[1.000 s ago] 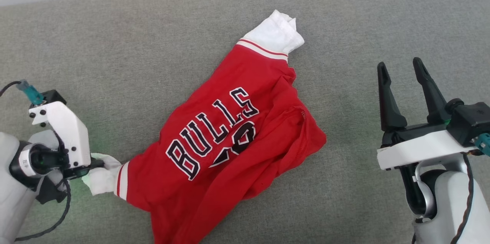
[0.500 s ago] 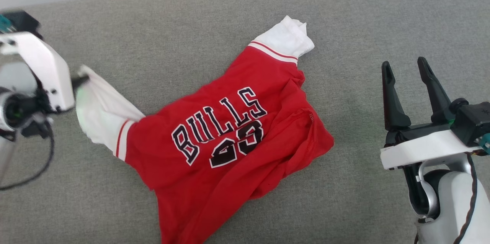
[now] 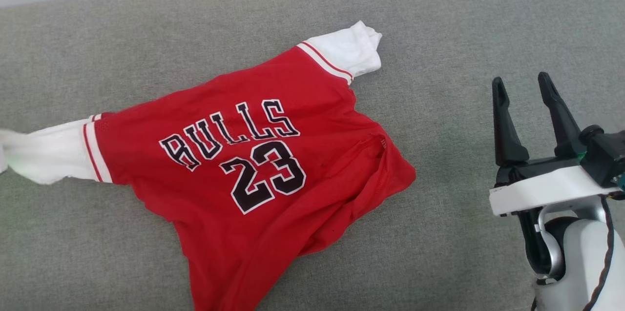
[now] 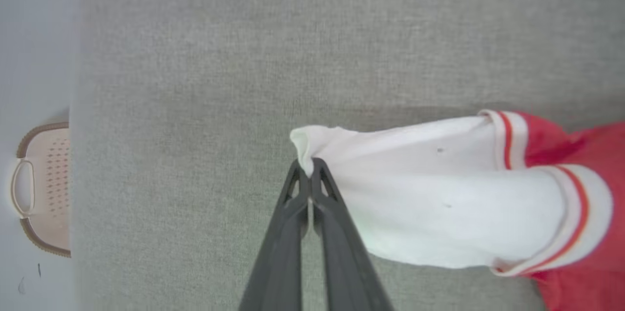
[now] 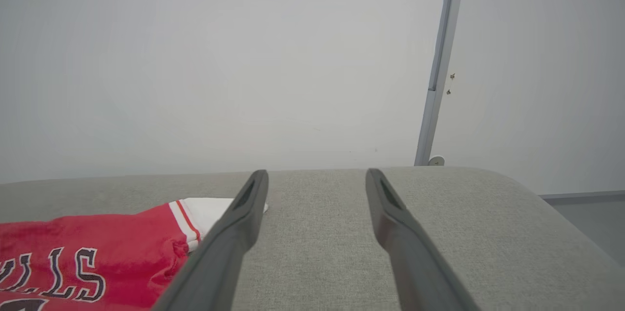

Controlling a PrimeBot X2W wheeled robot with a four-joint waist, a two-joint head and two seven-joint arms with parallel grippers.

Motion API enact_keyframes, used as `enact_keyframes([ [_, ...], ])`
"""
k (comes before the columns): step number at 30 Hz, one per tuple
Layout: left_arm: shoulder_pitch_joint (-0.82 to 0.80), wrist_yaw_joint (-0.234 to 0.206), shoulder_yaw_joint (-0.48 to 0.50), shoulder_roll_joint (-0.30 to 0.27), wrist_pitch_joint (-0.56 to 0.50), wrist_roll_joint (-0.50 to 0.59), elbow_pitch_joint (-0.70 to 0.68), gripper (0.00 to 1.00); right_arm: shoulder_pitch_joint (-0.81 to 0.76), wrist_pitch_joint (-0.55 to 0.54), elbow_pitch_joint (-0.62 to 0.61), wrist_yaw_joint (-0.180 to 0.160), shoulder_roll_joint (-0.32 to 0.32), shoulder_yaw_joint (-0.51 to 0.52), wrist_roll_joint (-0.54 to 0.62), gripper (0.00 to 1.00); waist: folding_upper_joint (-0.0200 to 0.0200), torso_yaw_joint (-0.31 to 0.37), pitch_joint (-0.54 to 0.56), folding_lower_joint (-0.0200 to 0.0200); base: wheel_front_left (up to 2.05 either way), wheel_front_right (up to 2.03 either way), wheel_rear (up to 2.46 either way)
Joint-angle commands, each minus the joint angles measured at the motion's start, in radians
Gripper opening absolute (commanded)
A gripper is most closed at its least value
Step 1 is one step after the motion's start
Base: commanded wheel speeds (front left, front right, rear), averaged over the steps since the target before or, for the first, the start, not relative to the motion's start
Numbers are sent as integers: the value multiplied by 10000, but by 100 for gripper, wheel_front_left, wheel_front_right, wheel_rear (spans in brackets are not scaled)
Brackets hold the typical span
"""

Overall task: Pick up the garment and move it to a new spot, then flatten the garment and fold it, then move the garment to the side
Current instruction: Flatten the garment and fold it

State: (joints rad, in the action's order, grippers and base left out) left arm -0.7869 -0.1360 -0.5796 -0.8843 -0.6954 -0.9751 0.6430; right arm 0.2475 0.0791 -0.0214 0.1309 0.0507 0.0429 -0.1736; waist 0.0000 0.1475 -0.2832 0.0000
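Observation:
The garment (image 3: pixel 244 155) is a red jersey with white sleeves and black "BULLS 23" print, spread face up on the grey cushion (image 3: pixel 146 32). Its left sleeve (image 3: pixel 44 152) is stretched out to the head view's left edge. In the left wrist view my left gripper (image 4: pixel 306 169) is shut on the cuff of that white sleeve (image 4: pixel 439 189). The other sleeve (image 3: pixel 349 50) lies bunched at the back. My right gripper (image 3: pixel 522 85) stands open to the right of the jersey, apart from it, with nothing between its fingers (image 5: pixel 244 208). The lower hem is rumpled and folded under at the right.
A pale wall rises behind the cushion's far edge (image 5: pixel 342 170). A beige perforated basket (image 4: pixel 44 189) sits on the floor beyond the cushion's edge in the left wrist view. Bare cushion shows behind the jersey and to its right.
My left gripper has pulled the left sleeve up and out to the left, leaving the head view. The jersey has swung round and spread, so "23" now shows in full. The right gripper stayed put.

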Motion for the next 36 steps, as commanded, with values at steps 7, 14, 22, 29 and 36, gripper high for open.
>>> enact_keyframes([
  [7, 618, -41, 67, 313, -153, -463, 675, 0, -21, -116, 9, -3, -1, 31, -45, 100, 0, -89, -87, 0, 0, 0, 0],
  [14, 457, 237, 214, 559, -116, -748, 658, 100, 24, -319, 71, -3, -1, -65, -4, 100, 0, -306, -11, 0, 0, 0, 0],
  [22, 115, 439, -15, 548, -278, -486, 321, 100, 85, -665, -55, -3, -2, -331, 96, 100, 0, -486, 53, 0, 0, 0, 0],
  [29, -91, 358, -29, 1062, -264, -647, 672, 100, 444, -1211, -181, -3, -2, -675, 302, 100, 0, -590, -228, 0, 0, 0, 0],
  [36, -33, 477, -206, 1625, -344, -725, 1258, 100, 962, -1873, -112, -3, -2, -993, 357, 100, 0, -736, -489, 0, 0, 0, 0],
])
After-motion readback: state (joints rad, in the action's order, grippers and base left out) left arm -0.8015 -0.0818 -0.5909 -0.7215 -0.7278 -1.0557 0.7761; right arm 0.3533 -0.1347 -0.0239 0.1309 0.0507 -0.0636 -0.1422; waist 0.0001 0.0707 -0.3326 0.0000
